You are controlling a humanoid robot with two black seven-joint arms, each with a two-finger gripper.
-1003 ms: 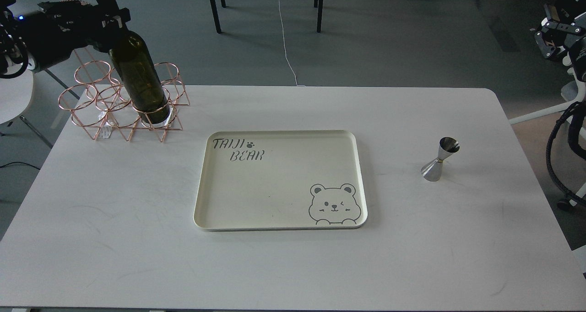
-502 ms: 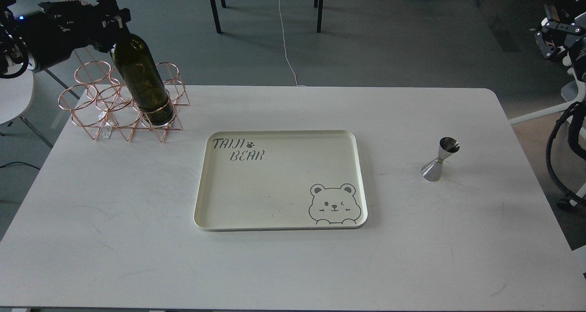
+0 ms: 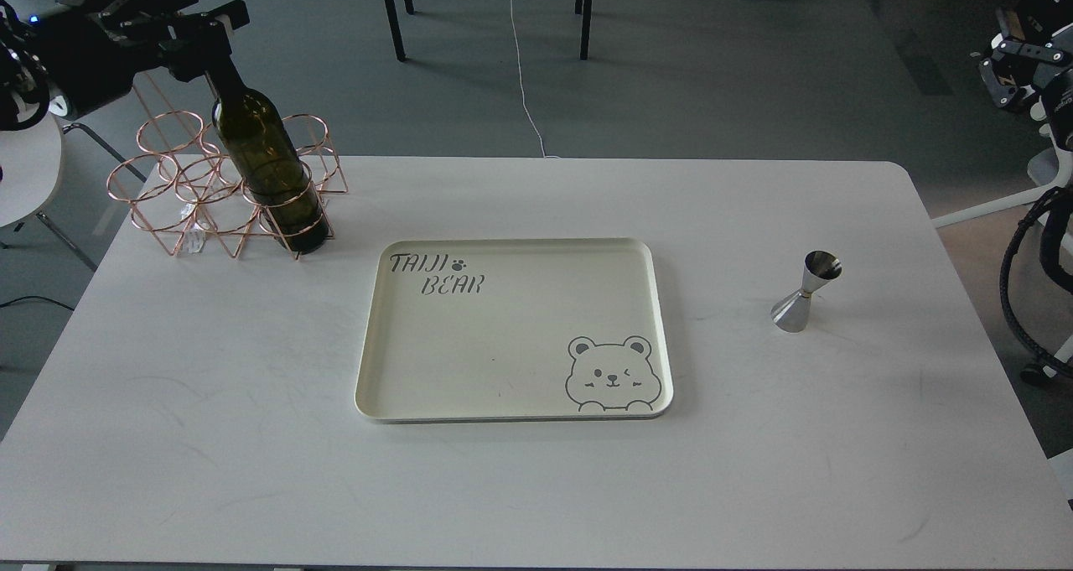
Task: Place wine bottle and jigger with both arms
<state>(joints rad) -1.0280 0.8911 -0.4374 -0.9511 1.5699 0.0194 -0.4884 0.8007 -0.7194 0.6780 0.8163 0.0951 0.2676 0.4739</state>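
Note:
The wine bottle (image 3: 268, 164) stands nearly upright in the front right ring of a copper wire rack (image 3: 180, 194) at the table's back left. My left gripper (image 3: 208, 38) is at the very top of the bottle's neck, with a dark finger on either side and a gap wider than the neck. The jigger (image 3: 805, 290) stands upright on the table at the right, far from both arms. My right gripper (image 3: 1018, 64) is off the table at the far right edge, dark and small, so its fingers cannot be told apart.
A cream tray (image 3: 369, 386) with a bear drawing lies empty in the middle of the white table (image 3: 209, 437). Chair legs and a white cable are on the floor behind. My right arm's cables (image 3: 1018, 294) hang past the table's right edge.
The bottle has come down into the rack ring and stands more upright. The left gripper stayed high, so more of the neck shows below it. The jigger and right arm have not moved.

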